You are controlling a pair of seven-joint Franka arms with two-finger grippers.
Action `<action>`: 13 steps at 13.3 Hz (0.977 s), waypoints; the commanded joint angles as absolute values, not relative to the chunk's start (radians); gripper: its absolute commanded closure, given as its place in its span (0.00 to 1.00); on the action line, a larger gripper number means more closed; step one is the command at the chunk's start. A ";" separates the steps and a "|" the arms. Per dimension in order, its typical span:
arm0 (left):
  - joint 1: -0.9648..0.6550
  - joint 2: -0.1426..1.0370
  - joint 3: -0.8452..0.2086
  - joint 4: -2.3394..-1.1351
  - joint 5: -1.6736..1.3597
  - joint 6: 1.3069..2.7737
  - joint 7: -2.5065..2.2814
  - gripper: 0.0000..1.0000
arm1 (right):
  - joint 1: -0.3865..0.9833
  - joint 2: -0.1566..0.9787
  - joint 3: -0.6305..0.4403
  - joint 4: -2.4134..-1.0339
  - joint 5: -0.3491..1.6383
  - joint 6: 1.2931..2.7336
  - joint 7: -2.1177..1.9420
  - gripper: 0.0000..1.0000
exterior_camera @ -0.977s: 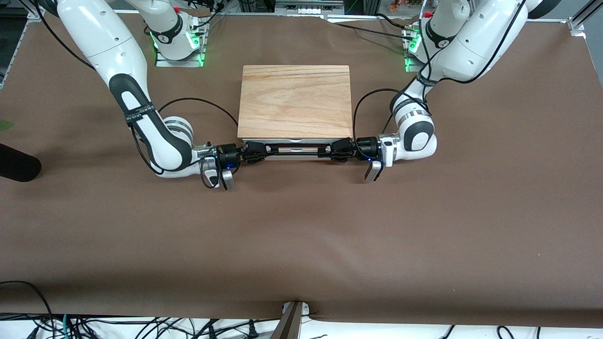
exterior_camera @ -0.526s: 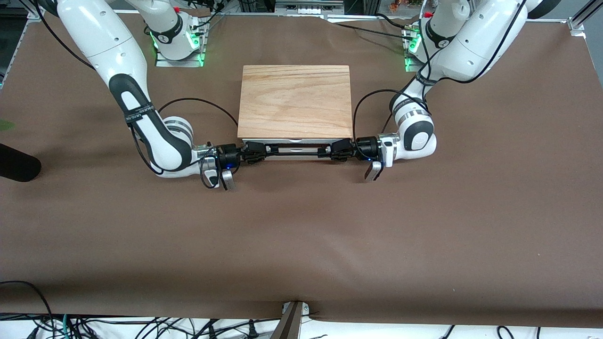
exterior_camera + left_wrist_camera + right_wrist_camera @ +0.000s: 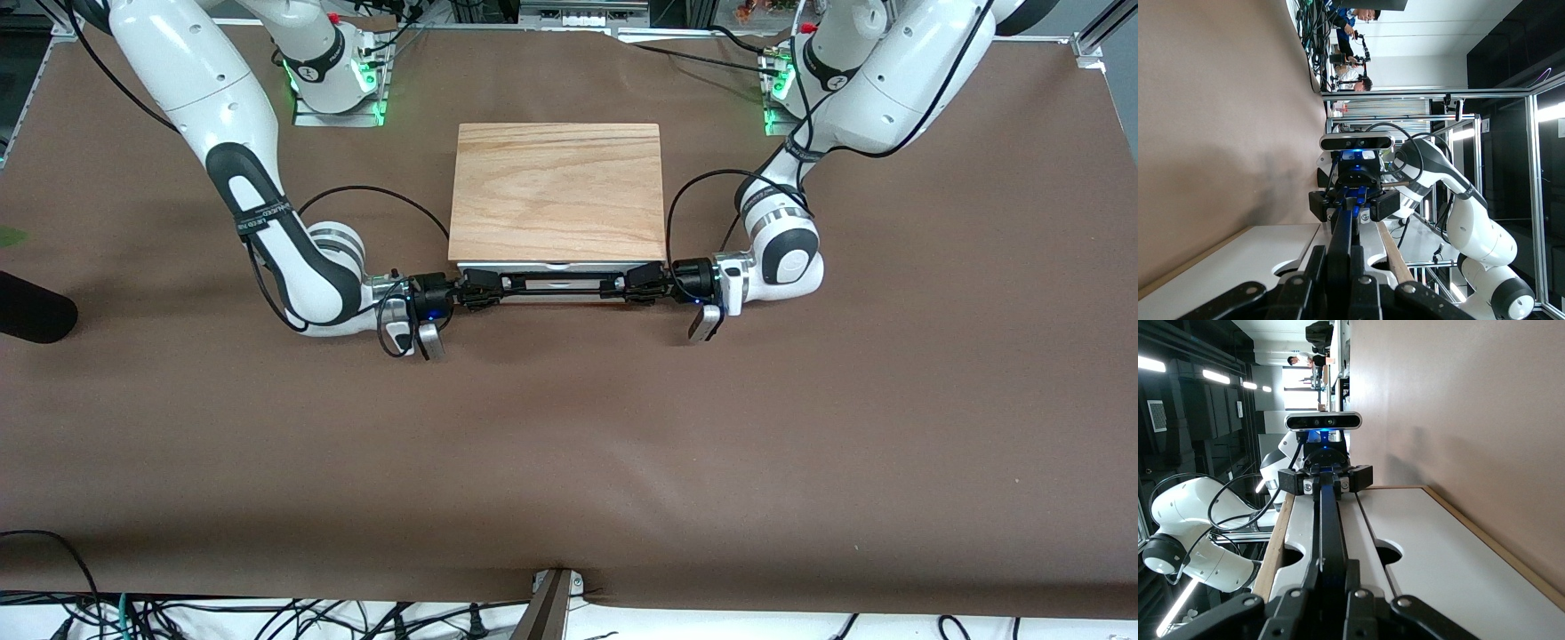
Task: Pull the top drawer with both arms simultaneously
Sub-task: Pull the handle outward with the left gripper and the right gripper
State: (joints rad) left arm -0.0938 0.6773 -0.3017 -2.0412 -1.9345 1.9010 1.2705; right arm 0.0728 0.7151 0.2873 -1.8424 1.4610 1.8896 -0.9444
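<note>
The cabinet (image 3: 557,191) stands on the brown counter (image 3: 569,444) midway between the 2 arm bases, its grained wood top facing up. The top drawer (image 3: 560,266) shows at the cabinet's edge nearest the front camera as a narrow white strip protruding slightly from under the wood top; how far it is drawn out cannot be judged from this view. Its black bar handle (image 3: 563,287) runs along the drawer front, parallel to the cabinet edge. The right claw (image 3: 491,289) comes in level from the right arm's end of the counter and is clenched on that end of the handle. The left claw (image 3: 633,285) comes in level from the left arm's end and grasps the other end of the handle, its fingers pinched on the bar. The 2 claws point at each other along the bar. In the left wrist view the handle (image 3: 1341,243) runs straight from the left claw (image 3: 1338,283) to the right claw (image 3: 1353,203), with the white drawer front (image 3: 1225,267) beside it. In the right wrist view the handle (image 3: 1328,533) leads from the right claw (image 3: 1325,600) to the left claw (image 3: 1326,483), with the white drawer front (image 3: 1431,560) alongside. Both arms are bent low at the wrist, forearms well above the counter surface.
</note>
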 commanded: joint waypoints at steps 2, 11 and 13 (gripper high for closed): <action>-0.123 0.686 -0.298 -2.080 -1.933 1.898 1.324 1.00 | 0.071 0.749 0.295 -1.740 1.519 1.907 -0.852 0.96; -0.110 0.680 -0.276 -2.075 -1.898 1.891 1.312 1.00 | 0.071 0.752 0.293 -1.703 1.519 1.914 -0.818 0.96; -0.109 0.681 -0.269 -2.071 -1.885 1.890 1.312 1.00 | 0.071 0.753 0.293 -1.701 1.519 1.914 -0.818 0.96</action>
